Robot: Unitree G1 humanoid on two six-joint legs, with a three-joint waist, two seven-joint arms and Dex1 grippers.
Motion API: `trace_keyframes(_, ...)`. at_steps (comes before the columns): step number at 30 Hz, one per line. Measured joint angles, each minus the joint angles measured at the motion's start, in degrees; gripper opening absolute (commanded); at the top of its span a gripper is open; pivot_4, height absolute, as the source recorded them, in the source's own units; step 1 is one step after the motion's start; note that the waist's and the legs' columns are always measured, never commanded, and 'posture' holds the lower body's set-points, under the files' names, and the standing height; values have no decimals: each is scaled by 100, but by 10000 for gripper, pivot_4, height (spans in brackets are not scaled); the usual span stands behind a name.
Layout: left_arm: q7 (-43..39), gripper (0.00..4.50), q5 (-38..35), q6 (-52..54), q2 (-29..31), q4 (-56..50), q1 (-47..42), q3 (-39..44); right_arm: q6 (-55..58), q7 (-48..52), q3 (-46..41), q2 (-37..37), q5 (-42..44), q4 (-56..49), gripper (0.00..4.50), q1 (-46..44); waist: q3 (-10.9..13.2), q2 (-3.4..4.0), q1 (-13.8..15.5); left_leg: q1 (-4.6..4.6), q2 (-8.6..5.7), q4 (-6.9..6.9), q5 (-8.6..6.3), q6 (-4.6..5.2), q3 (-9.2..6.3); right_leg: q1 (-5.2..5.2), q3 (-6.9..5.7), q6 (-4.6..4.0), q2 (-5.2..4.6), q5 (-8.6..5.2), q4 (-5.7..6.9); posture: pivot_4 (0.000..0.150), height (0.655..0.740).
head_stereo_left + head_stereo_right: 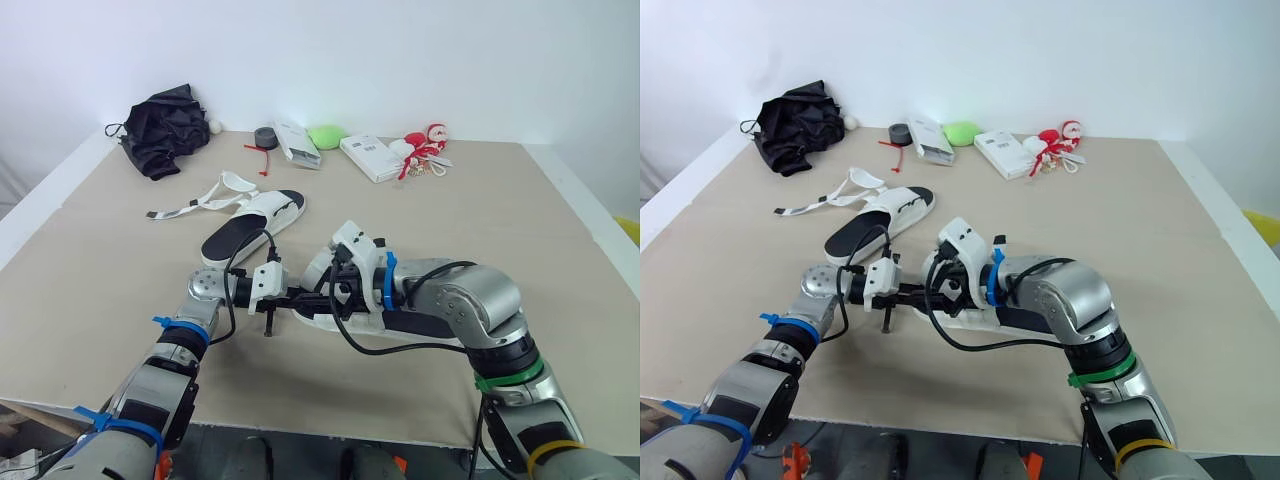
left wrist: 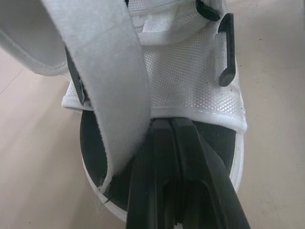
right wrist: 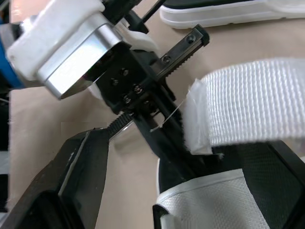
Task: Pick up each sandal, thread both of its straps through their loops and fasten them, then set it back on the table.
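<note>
Beige desk point(image 1: 480, 210) below a white wall carries two sandals: the far sandal point(image 1: 250, 228) lies with its straps loose, and the near sandal point(image 1: 330, 322) sits between both arms towards the front. The left wrist view shows the left pincer point(image 2: 164, 123) clenched, its tips against the near sandal's white mesh beside a hanging strap point(image 2: 109, 71); the right pincer point(image 1: 345, 283) is open. Print on two white boxes point(image 1: 298, 143) at the back is too small to read.

Near sandal point(image 1: 328, 322) on table point(image 1: 500, 200); second sandal point(image 1: 250, 225) behind, leftward.
</note>
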Motion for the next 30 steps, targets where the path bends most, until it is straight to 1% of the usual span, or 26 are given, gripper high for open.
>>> trace_keyframes(2,0,0,0,0,-1,0,-4,0,-73,-109,0,80,-55,2,44066,19,2,-2,0,-2,1,0,0,0,-1,0,-3,0,0,0,0,1500,7400)
trace_keyframes(3,-2,0,0,0,-2,0,-5,0,-108,-128,0,94,-76,4,40235,27,2,-3,0,-3,1,0,0,0,-1,0,-4,0,0,0,0,1500,7400)
trace_keyframes(4,-3,0,0,0,-2,0,-6,0,-133,-144,0,104,-98,7,38640,29,2,-3,0,-3,1,0,0,0,-1,0,-4,0,0,0,0,1500,7400)
trace_keyframes(5,-3,0,0,0,-2,0,-7,0,-178,-183,0,121,-118,14,34951,29,2,-3,0,-4,0,0,0,1,-1,0,-4,0,0,0,0,1500,7400)
trace_keyframes(12,-4,0,0,0,-3,0,-8,0,-402,-170,17,160,-163,14,2309,182,3,-4,0,-10,1,0,1,2,-8,-1,-17,-1,-1,0,0,1500,7400)
trace_keyframes(13,-4,0,0,0,-2,0,-8,0,-406,-119,18,137,-162,14,510,202,3,-3,0,-10,2,0,1,2,-8,-1,-17,-1,-1,1,0,1500,7400)
trace_keyframes(17,5,0,0,0,-2,0,-9,0,-430,52,17,-13,-124,-5,510,201,4,-3,0,-13,2,0,1,2,-13,-1,-26,-1,-2,0,0,1500,7400)
trace_keyframes(20,4,0,0,0,-2,-1,-13,0,-241,332,-6,-279,30,39,510,121,7,1,0,-15,2,1,1,1,-18,-2,-38,-2,-8,0,0,1500,7400)
trace_keyframes(22,7,0,0,0,-3,0,-29,0,152,611,-213,-457,355,278,510,-175,19,14,0,-19,1,0,1,2,-19,-6,-51,-2,-24,1,0,1500,7400)
trace_keyframes(24,5,0,0,0,-6,0,-37,0,546,910,-621,-585,728,681,510,-539,24,14,0,-27,0,1,2,4,-20,-7,-72,-6,-28,4,0,1500,7400)
trace_keyframes(27,-13,0,0,0,-5,0,-42,0,795,1086,-912,-695,941,1109,510,-783,24,18,1,-29,-1,1,2,4,-26,-7,-85,-8,-30,5,0,1500,7400)
trace_keyframes(30,-11,0,0,0,-5,0,-47,0,980,1221,-994,-820,1024,1515,510,-978,29,27,1,-33,-2,1,3,5,-27,-8,-90,-9,-31,6,1,1500,7400)
